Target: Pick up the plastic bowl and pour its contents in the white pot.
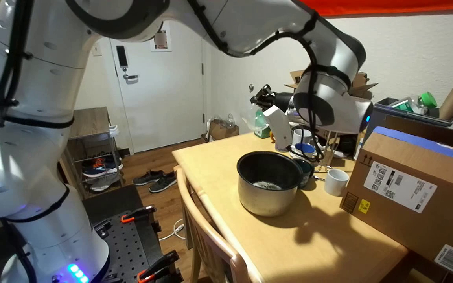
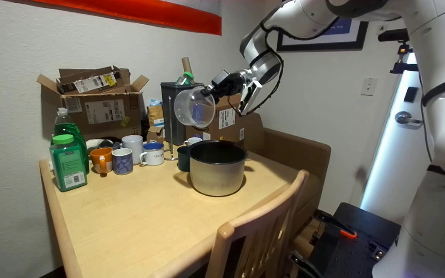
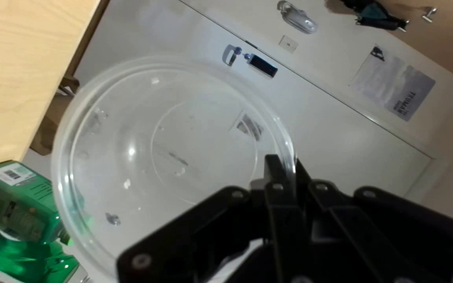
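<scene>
Pour looks all but done: gripper [image 3: 287, 169] clamped on the rim of the plastic bowl [image 2: 194, 108], tipped on its side at 11 o'clock from the white pot [image 2: 218, 172] in an exterior view. Next move likely calls for righting the bowl and lowering it. Pale contents [image 1: 266, 185] part hidden behind the pot's near rim; specks [image 3: 112, 219] in the bowl hard to identify.

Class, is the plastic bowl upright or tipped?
Tipped: an exterior view shows the gripper holding the plastic bowl on its side by the rim.
</scene>
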`<act>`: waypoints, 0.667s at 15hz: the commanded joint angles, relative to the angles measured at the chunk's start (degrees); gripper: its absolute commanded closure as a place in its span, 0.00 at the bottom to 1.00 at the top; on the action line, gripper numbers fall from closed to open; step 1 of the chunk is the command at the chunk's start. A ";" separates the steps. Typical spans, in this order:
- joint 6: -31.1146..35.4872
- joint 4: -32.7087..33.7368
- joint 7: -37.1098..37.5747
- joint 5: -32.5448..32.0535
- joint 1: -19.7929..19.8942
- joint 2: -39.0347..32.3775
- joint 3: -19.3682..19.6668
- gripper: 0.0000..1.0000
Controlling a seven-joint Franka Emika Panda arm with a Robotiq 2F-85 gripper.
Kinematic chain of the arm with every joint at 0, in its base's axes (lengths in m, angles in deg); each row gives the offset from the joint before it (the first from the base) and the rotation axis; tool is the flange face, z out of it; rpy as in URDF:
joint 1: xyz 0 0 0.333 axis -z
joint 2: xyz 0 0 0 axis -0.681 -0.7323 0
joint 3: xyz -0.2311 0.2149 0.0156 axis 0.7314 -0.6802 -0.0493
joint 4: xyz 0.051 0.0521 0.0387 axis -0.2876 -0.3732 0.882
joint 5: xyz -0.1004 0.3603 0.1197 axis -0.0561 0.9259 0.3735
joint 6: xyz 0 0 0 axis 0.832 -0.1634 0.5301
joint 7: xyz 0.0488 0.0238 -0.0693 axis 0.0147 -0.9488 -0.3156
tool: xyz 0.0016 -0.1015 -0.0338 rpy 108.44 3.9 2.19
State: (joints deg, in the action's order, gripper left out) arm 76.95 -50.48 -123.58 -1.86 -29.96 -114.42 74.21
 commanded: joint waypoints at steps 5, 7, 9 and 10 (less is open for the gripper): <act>12.58 -1.14 9.57 -6.41 -4.02 4.19 -2.22 0.98; 16.38 -1.86 11.84 -8.61 -5.46 5.05 -2.94 0.98; 20.94 -2.78 14.16 -11.49 -7.25 5.89 -4.09 0.98; 22.74 -3.01 15.28 -13.09 -8.07 6.15 -4.72 0.98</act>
State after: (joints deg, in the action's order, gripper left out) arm 93.77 -50.56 -112.26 -10.84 -35.61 -111.55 70.97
